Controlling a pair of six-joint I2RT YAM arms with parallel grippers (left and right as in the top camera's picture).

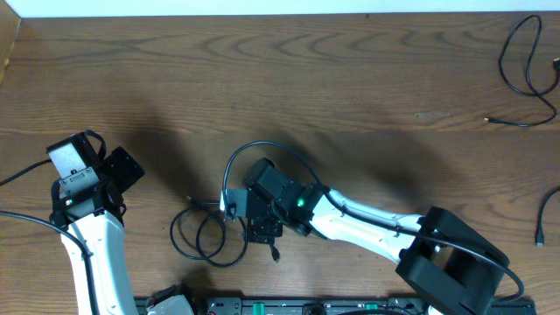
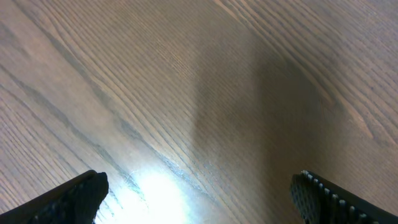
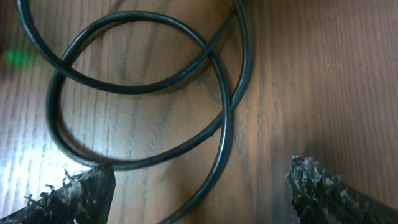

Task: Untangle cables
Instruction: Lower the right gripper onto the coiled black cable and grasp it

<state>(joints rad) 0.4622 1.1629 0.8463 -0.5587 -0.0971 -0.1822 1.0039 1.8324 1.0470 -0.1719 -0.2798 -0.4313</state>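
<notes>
The cables [image 1: 208, 234] lie as a small tangle of thin black loops on the wood, just left of centre near the front. My right gripper [image 1: 247, 219] hangs low over the tangle's right side. In the right wrist view its jaws stand open, and two overlapping loops [image 3: 140, 93] lie ahead of the right gripper [image 3: 199, 186]. One strand [image 3: 217, 162] runs down between the fingers without touching either. My left gripper [image 1: 122, 168] is at the far left, away from the tangle. The left gripper [image 2: 199, 199] is open over bare wood with nothing between its fingers.
A separate black cable [image 1: 525, 61] lies looped at the back right corner, and another cord [image 1: 547, 214] lies at the right edge. The right arm [image 1: 376, 229] stretches from the front right to the centre. The table's front edge carries a black rail [image 1: 289, 306].
</notes>
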